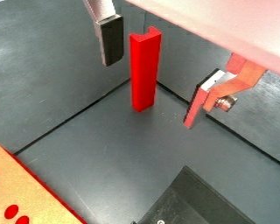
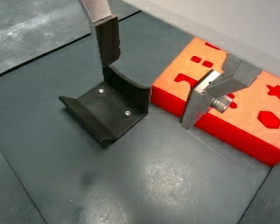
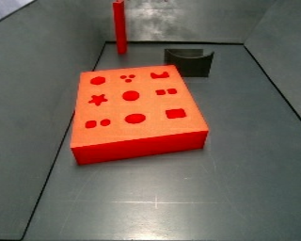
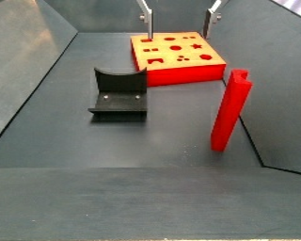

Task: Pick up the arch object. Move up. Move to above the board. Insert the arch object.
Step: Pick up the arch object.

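Claw [image 4: 181, 13] hangs open near board [image 4: 179, 55], red rod [image 4: 229, 111] well apart.

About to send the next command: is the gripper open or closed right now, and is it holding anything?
Gripper: open and empty, fingers wide apart, up above the floor near the board.

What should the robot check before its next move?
1. Jaws open: ok. The gripper hangs open near the board.
2. Jaws empty: ok. Nothing sits between the fingers.
3. Arch object found: cannot tell. The only dark thing showing is the fixture.
4. Board recesses free: ok. All look empty in a side view.
5. Red rod out of the way: ok. It stands upright, apart from the gripper.
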